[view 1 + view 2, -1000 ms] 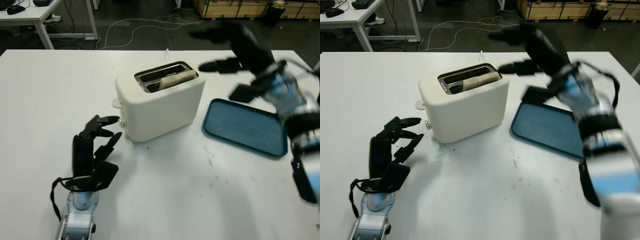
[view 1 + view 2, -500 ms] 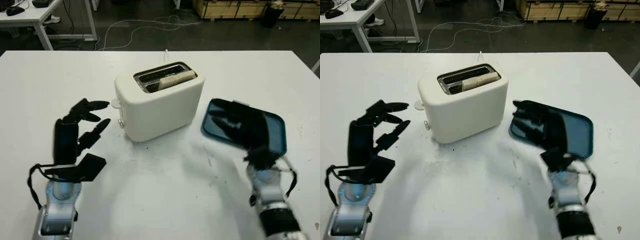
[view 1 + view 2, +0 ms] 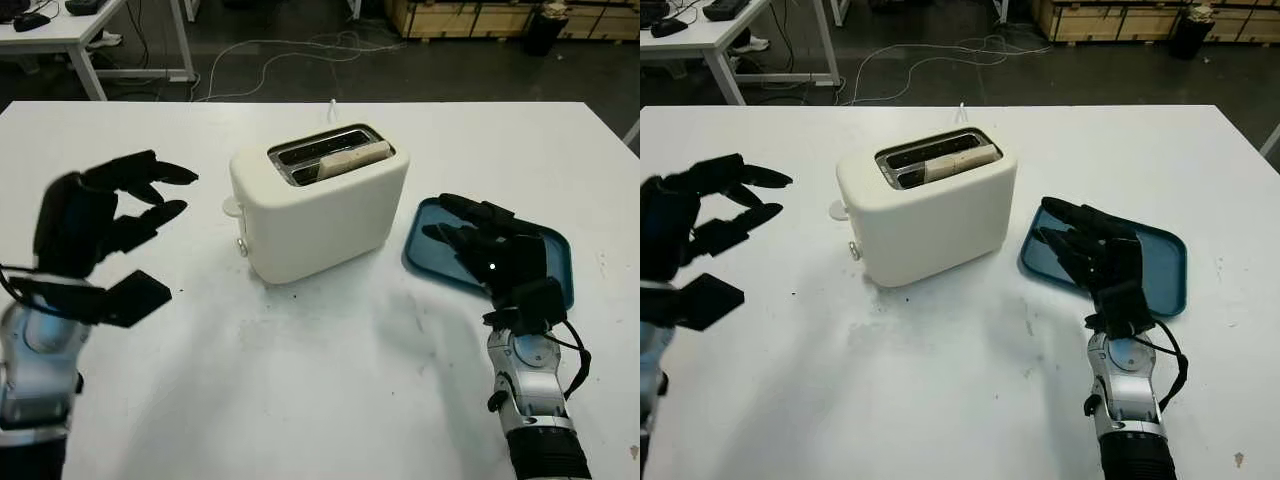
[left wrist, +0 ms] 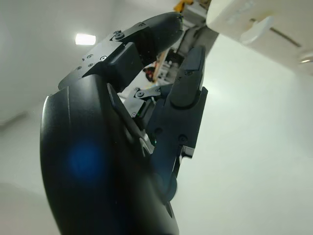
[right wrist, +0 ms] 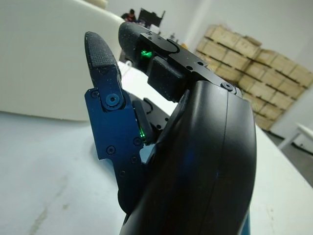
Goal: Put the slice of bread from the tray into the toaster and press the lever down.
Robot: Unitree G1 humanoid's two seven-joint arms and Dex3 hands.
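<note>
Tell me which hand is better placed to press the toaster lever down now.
Left, probably. The left hand is open and raised on the toaster's lever side, facing it. The right hand is open over the tray on the far side. The bread already sits in a slot.

Cream toaster (image 3: 322, 211) sits mid-table, two slots on top, turned a bit askew. Bread slice (image 3: 352, 158) already in near slot, pale crust poking out, leaning slightly. Lever (image 3: 233, 207) on left end. Blue tray (image 3: 540, 260) just right of toaster, flat on table, no bread on it.
</note>
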